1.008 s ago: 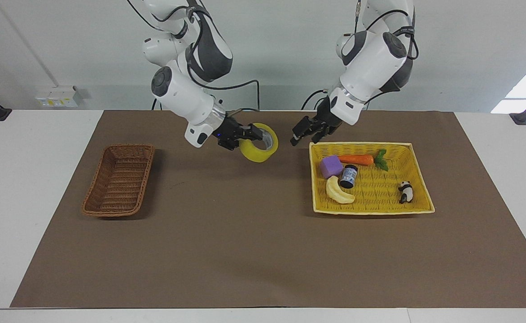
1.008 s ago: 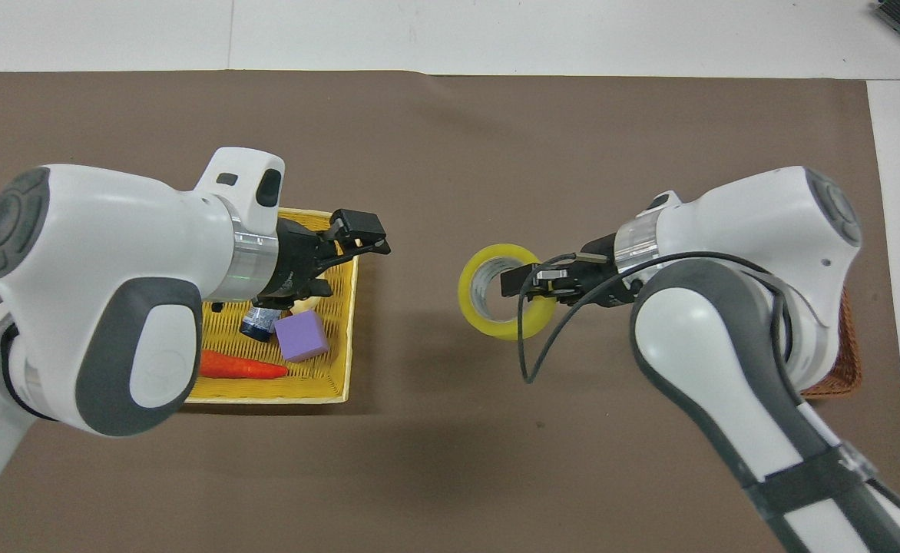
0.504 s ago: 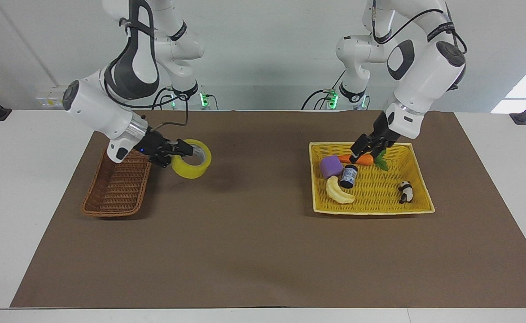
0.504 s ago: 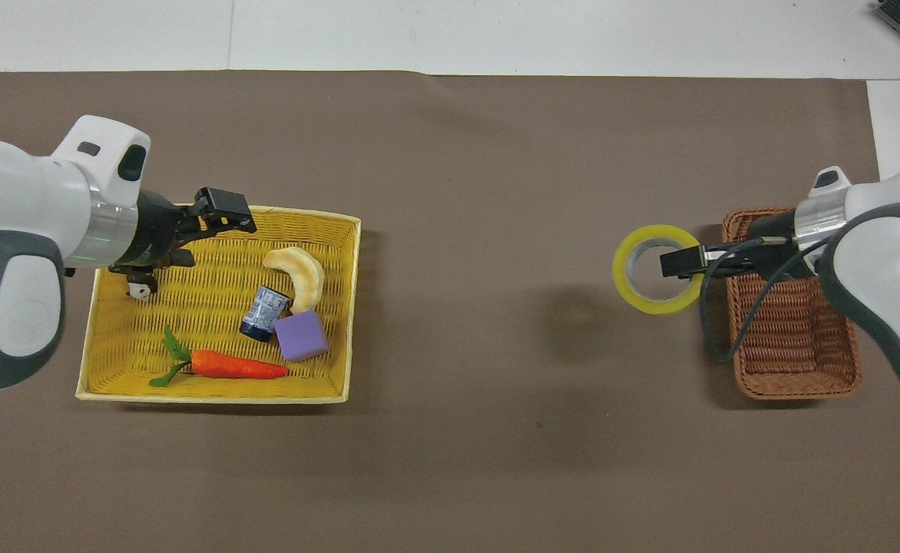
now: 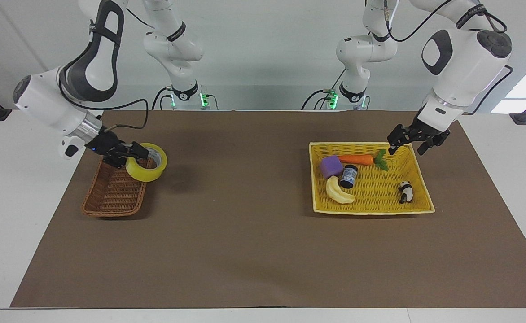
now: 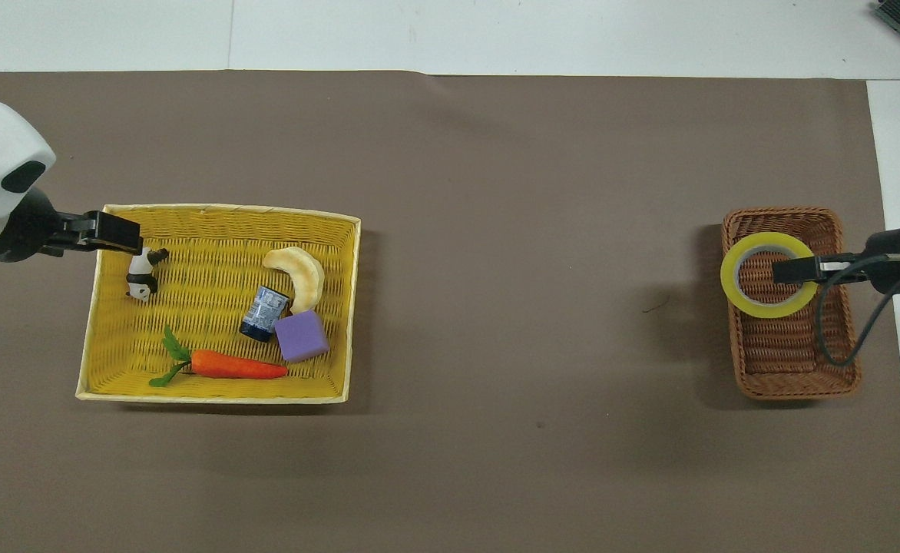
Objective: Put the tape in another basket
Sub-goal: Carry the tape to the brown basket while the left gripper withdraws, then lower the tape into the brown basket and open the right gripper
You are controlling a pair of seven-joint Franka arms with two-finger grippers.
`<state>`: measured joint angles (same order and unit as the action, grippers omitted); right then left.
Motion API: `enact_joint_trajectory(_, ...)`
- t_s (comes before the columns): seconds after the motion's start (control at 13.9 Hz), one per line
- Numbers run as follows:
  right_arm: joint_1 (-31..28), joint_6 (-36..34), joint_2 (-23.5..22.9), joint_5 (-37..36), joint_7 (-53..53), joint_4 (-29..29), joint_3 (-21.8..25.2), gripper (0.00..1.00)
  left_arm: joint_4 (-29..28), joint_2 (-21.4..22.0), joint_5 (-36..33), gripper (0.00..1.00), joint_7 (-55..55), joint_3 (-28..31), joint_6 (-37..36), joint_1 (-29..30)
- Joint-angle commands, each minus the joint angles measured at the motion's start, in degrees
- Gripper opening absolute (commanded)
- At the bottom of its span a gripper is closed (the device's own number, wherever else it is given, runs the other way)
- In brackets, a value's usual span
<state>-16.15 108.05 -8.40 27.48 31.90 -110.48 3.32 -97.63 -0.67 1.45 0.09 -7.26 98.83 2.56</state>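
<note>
Carried sideways from mid-table: tape (image 5: pixel 146 168) now hanging over brown basket (image 5: pixel 116 193) near right arm's table end, pinched by right gripper (image 5: pixel 130 154). Only release remaining, probably. Left gripper (image 5: pixel 410 142) withdrawn over yellow tray (image 5: pixel 418 172) corner, seemingly spread.

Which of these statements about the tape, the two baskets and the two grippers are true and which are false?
1. The right gripper holds the tape. True.
2. The tape lies on the floor of the brown basket. False: it hangs in the gripper above that basket's rim.
3. The yellow tray holds a carrot, a banana and a panda. True.
4. The left gripper grips the carrot. False: it is open, holding nothing, over the tray's corner.
5. The purple block is in the brown basket. False: it is in the tray.
</note>
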Motion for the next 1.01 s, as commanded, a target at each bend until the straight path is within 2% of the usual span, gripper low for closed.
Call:
enact_joint_trajectory(0.0,-3.88,0.41,-3.2,-0.33,3.69,0.62,-0.95,0.0,6.82,-1.79,-3.73,1.0,2.11,-0.73,-8.36,-0.01)
enact_joint_trajectory(0.14,-4.85,0.76,-4.52,0.55,3.96,0.71,-0.95,0.0,9.46,-2.23,-3.56,1.0,2.28,-0.73,-11.98,0.34)
enact_joint_trajectory(0.36,-6.44,1.19,-6.45,0.55,7.73,0.71,-0.95,0.0,8.95,-1.79,-2.95,1.0,2.2,-0.74,-11.29,0.34)
enact_joint_trajectory(0.79,-6.53,1.72,-7.42,0.38,9.67,0.27,-0.95,0.0,8.77,-1.7,-2.95,1.0,1.93,-0.73,-11.38,0.52)
enact_joint_trajectory(0.94,-6.35,2.42,-7.43,-0.23,9.85,-0.08,-0.95,0.37,8.77,-1.7,-2.95,1.0,1.93,-0.65,-11.38,0.52)
